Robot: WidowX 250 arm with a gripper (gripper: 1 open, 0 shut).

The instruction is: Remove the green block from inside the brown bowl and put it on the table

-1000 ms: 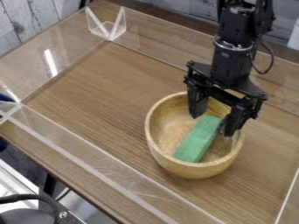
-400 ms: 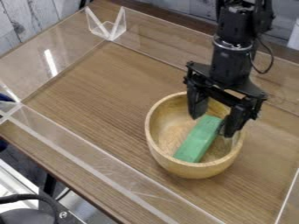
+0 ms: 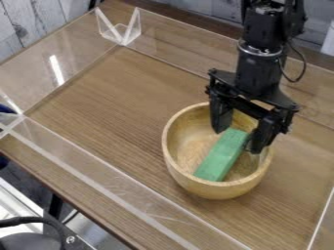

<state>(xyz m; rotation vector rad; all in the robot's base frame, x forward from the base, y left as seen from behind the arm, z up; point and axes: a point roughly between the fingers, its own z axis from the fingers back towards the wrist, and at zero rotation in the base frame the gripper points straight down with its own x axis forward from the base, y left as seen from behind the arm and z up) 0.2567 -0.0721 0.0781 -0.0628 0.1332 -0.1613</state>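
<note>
Hardly anything has moved since the earlier frame: the black claw hangs over the brown bowl as it did a moment ago, and the green block lies where it was. Released, the claw stands with its fingers spread wide, one toward the bowl's left side and one toward its right, with nothing visible between them but the block's far end. Those dark fingers cover part of the bowl's far rim, and whether either one touches the rim or the block is hard to make out. The block lies inside the bowl, slanting from the near rim toward the far right, its far end partly hidden by the claw. The bowl sits on the table, near its right side. The arm is cut off at the top of the view, and a dark cable is cut off at lower left.
</note>
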